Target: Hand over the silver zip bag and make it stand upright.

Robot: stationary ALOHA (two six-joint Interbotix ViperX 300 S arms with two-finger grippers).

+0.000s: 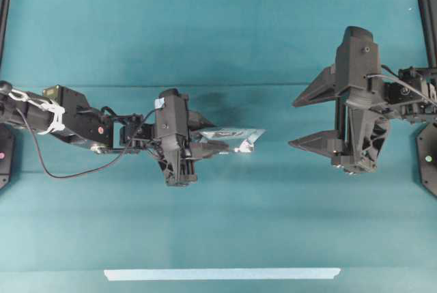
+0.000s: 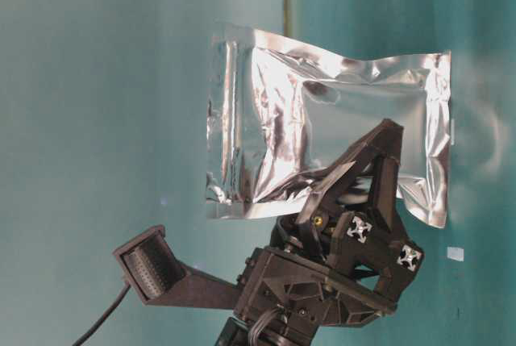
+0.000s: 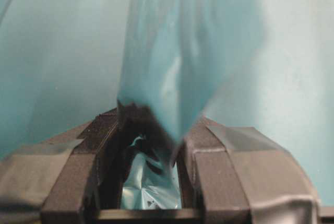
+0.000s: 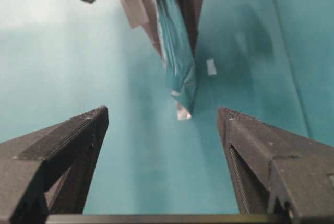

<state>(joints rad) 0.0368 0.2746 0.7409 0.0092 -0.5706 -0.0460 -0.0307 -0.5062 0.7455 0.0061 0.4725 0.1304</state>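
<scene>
Holding one silver zip bag (image 1: 235, 137), left gripper (image 1: 208, 134); right gripper (image 1: 304, 121) gapes.

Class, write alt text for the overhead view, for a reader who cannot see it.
Seen from above, the left gripper holds a silver zip bag out toward the right gripper, whose jaws stand wide open, a gap away from the bag. Both arms reach over a teal table, with a pale tape strip near the bottom edge.
</scene>
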